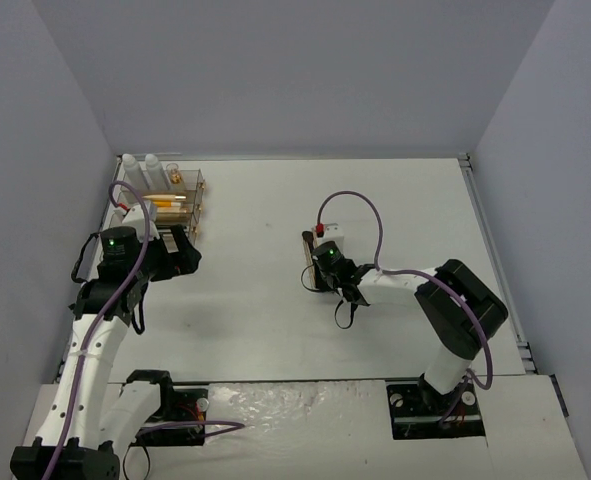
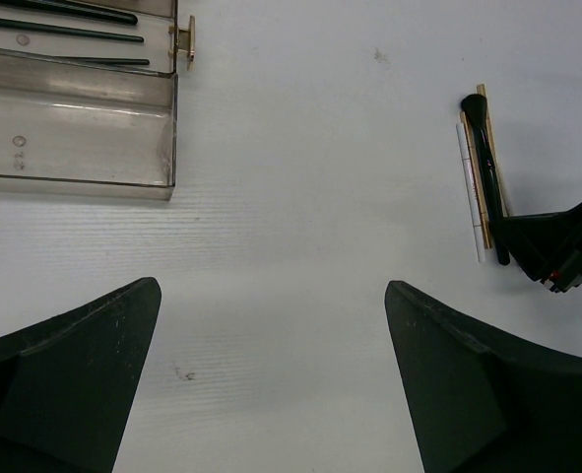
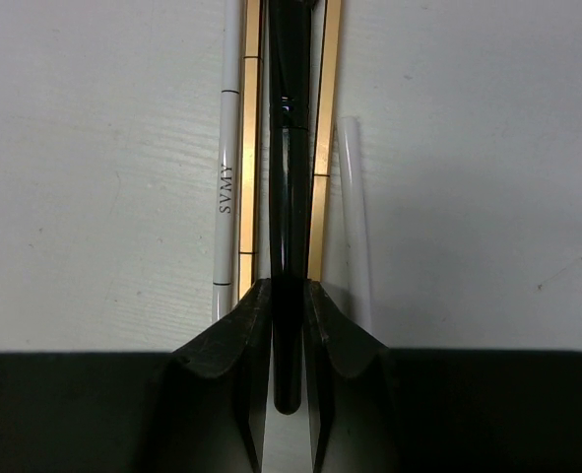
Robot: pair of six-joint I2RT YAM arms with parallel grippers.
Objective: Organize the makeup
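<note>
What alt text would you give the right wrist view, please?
The right gripper clamps a slim glossy black brush between its two black fingers, low over a white table. Two thin gold sticks flank the brush, with a white pencil marked SVMY at the left and a pale translucent stick at the right.

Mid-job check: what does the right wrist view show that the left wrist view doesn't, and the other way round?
Only right wrist: the SVMY lettering on the white pencil, and the jaws closed against the black brush. Only left wrist: the clear drawer holding slim brushes, and the open left hand. Both: the right hand at the black brush, gold sticks alongside.
</note>
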